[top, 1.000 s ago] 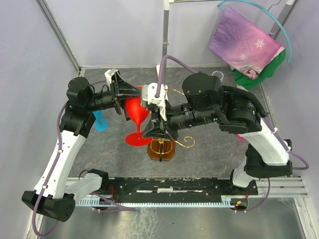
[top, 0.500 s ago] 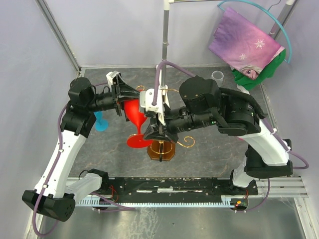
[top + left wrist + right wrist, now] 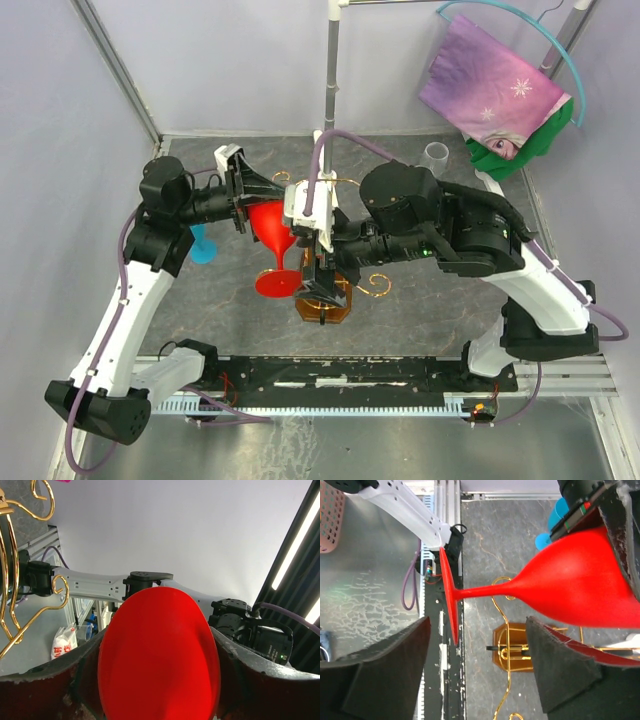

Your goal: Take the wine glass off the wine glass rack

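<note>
The red wine glass (image 3: 270,225) lies tilted in the air, foot (image 3: 275,283) toward the near edge, just left of the gold wine glass rack (image 3: 322,300) with its amber base. My left gripper (image 3: 275,205) is shut on the bowl; in the left wrist view the bowl (image 3: 159,655) fills the gap and presses on both fingers (image 3: 260,680). My right gripper (image 3: 312,275) stands open beside the foot. In the right wrist view the stem and foot (image 3: 449,595) cross just beyond its wide fingers (image 3: 560,665), with the rack's base (image 3: 512,650) below.
A blue cup (image 3: 200,245) stands on the table left of the glass. A grey upright pole (image 3: 330,70) rises behind the rack. A clear cup (image 3: 435,153) and a purple cloth (image 3: 495,90) are at the back right. Grey walls close in both sides.
My right gripper has gone from shut to open next to the glass's stem. My left gripper's fingers have closed onto the bowl. The glass has shifted slightly toward the near edge.
</note>
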### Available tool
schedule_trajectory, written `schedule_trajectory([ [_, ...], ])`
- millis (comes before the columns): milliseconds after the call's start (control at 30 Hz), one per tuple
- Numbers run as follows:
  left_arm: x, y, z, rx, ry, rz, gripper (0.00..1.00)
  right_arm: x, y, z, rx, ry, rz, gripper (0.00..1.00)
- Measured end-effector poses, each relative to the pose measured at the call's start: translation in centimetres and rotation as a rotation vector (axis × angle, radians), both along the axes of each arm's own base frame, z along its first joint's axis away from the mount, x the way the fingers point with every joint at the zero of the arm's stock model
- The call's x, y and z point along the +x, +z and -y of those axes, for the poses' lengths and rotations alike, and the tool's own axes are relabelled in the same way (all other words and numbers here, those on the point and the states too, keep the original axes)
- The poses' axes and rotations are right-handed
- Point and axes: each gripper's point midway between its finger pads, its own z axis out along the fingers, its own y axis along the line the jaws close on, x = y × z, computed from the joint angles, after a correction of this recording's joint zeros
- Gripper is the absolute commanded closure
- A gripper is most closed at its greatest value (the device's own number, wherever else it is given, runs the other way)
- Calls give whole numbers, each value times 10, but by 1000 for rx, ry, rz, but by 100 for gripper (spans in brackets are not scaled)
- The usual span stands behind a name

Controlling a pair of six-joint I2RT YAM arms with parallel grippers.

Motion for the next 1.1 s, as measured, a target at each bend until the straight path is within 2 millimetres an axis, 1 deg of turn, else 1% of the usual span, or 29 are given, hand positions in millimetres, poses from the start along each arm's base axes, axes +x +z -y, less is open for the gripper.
schedule_trajectory([
  [100,1,1,0,-2,0,7,49,3,-2,5,-3,-24,9,5],
  [233,8,1,-2,-5,10,18,48,6,2,20,15,-62,24,2],
  [333,19,0,-5,-6,31,21,48,8,11,36,47,-100,36,2],
  [367,26,0,-8,-6,43,19,48,8,15,41,59,-112,39,2],
  [433,42,1,-14,-5,78,21,49,9,23,52,92,-136,47,2],
  [533,77,2,-31,1,159,28,52,9,32,67,132,-168,48,2],
  [633,115,3,-53,12,245,42,52,9,31,77,143,-188,39,2],
  [700,144,9,-69,29,311,69,50,8,28,82,140,-201,26,2],
  [733,155,13,-76,43,336,96,50,8,27,83,138,-204,22,1],
  [833,194,35,-102,133,458,218,50,8,20,88,127,-221,9,0],
  [900,214,46,-118,215,544,304,50,9,16,93,122,-234,9,0],
  [967,226,52,-132,287,621,373,50,9,14,99,120,-245,12,0],
  [1033,236,47,-144,374,700,418,50,9,11,107,122,-252,15,0],
  [1100,245,37,-155,451,759,443,49,8,7,115,121,-261,18,0],
])
